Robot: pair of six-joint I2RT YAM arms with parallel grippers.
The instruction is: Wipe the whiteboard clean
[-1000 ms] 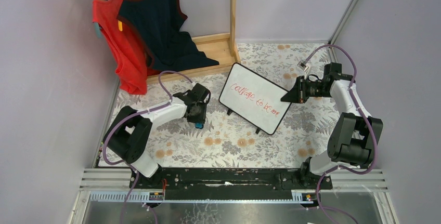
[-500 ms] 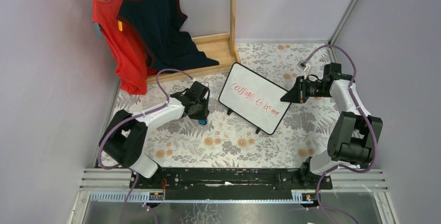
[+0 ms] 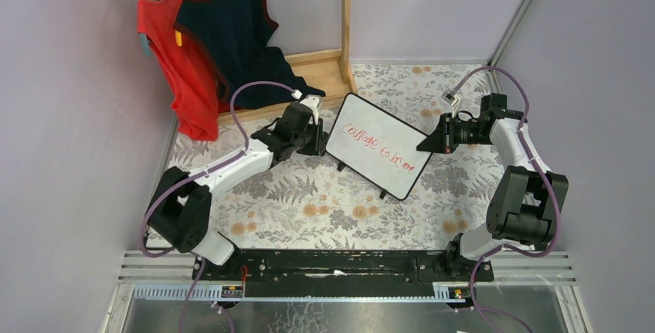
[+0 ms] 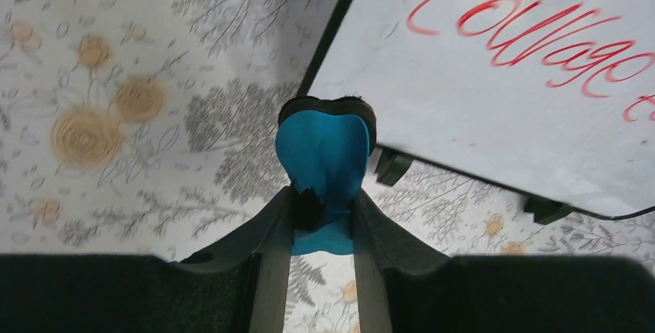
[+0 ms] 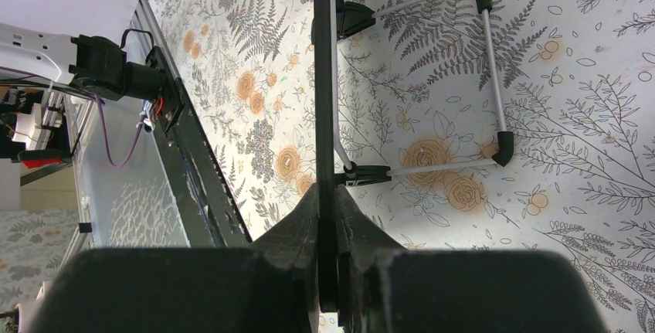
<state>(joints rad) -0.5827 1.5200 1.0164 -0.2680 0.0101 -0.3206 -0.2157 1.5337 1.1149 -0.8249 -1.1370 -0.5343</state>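
Here, left gripper (image 4: 322,217) with blue eraser (image 4: 323,155) just beside the whiteboard (image 4: 494,117) edge.

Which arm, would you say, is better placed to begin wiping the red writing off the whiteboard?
Left: the left hand holds the blue eraser beside the whiteboard, while the right hand grips its edge.

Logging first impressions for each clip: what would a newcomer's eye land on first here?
The whiteboard with red handwriting stands tilted in the centre of the top view, its right-hand edge clamped by the right gripper. At its left edge the left gripper holds a blue eraser right by the frame, not on the writing. A red top and a dark top hang from a wooden rack at the far left.
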